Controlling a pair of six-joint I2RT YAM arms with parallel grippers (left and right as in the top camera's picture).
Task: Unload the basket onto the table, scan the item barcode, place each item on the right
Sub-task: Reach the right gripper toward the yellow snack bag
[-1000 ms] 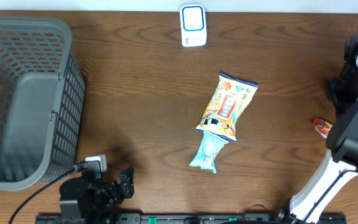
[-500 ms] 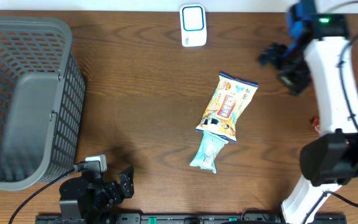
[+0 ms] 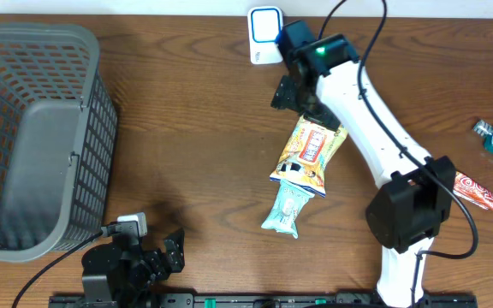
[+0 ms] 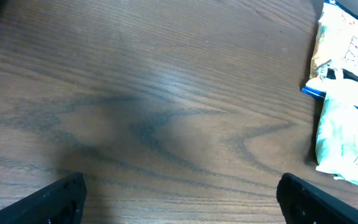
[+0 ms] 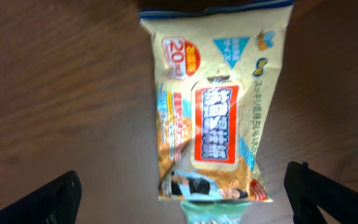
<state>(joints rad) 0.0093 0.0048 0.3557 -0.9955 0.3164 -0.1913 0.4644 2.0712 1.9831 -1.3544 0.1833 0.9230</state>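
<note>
Two wide-spread fingers frame the right wrist view: the right end effector (image 5: 184,191) hovers empty above the yellow-and-orange printed plastic snack packet (image 5: 213,112), holding nothing. From overhead, this right end effector (image 3: 291,90) hangs over the packet's far end, between the packet and the white-and-blue box-shaped scanner (image 3: 265,34) at the back edge of the brown wooden surface (image 3: 187,128).

The packet lies flat near the middle of the surface, printed face up. Its near end overlaps a pale green plastic sachet (image 3: 284,210), and the two touch. No barcode shows on the face in view, so it is probably on the underside.

The left end effector (image 4: 179,194) is also spread and empty, parked low at the near edge, well apart from the packet. A grey plastic mesh basket (image 3: 41,51) stands at the far left.

The step in hand looks like the approach for the pick, with nothing yet grasped. The next move calls for lowering onto the packet and pinching across its width without catching the sachet. Then comes lifting and turning it until the barcode faces the scanner.
</note>
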